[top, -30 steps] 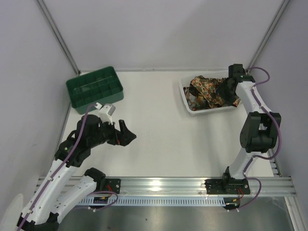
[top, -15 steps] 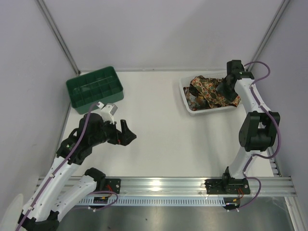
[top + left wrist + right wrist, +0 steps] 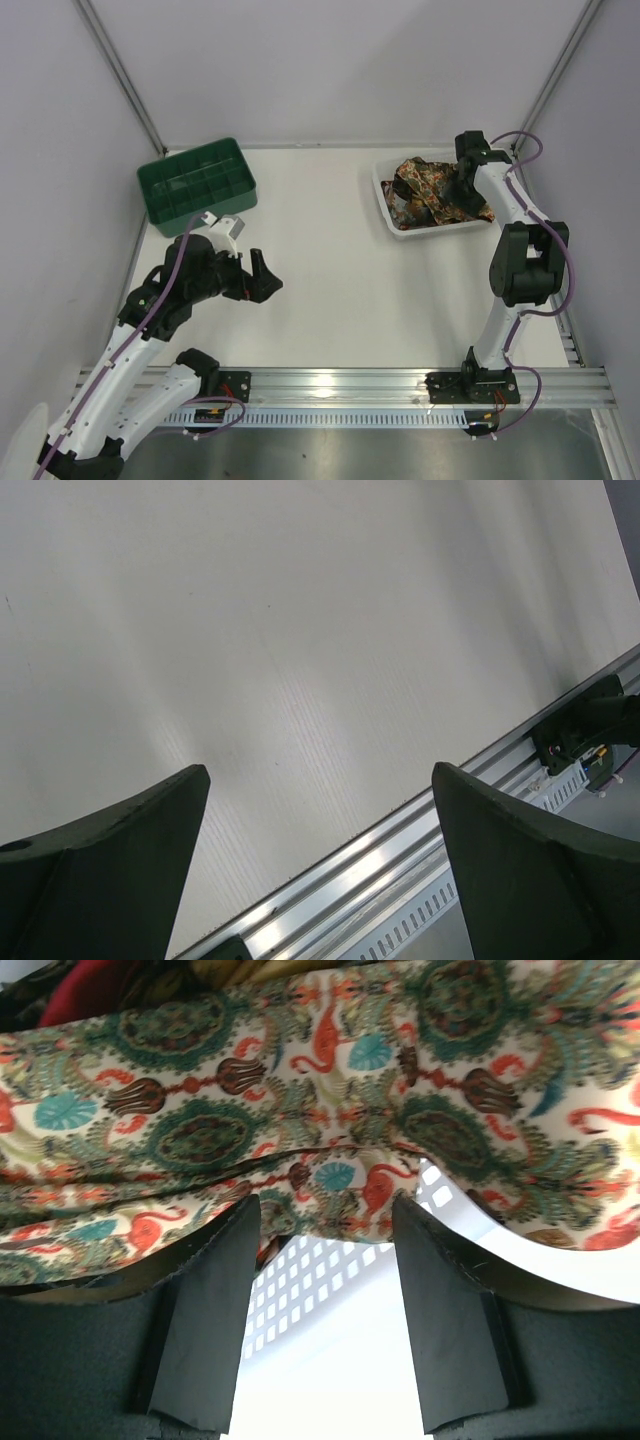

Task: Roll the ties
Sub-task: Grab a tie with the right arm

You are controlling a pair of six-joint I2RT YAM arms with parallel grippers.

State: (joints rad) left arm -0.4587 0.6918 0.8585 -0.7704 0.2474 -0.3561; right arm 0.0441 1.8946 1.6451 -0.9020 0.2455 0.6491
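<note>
Several ties [image 3: 425,188] with busy green, red and brown prints lie heaped in a white plastic tray [image 3: 386,207] at the back right. My right gripper [image 3: 463,186] is down in the tray at the heap's right side. In the right wrist view it [image 3: 325,1205] is open, its fingertips [image 3: 222,1260] reaching the edge of a cream tie with red and teal figures [image 3: 300,1110], over the tray's perforated wall [image 3: 300,1280]. Nothing is held. My left gripper [image 3: 263,279] is open and empty above bare table at the front left; it also shows in the left wrist view [image 3: 320,770].
A green compartmented crate [image 3: 196,184] stands at the back left. The metal rail [image 3: 340,382] runs along the table's near edge and also shows in the left wrist view [image 3: 400,865]. Grey walls close in the left, back and right sides.
My right gripper has turned a little over the tray, staying nearly in place among the ties. My left arm shifted slightly and then stayed still.
</note>
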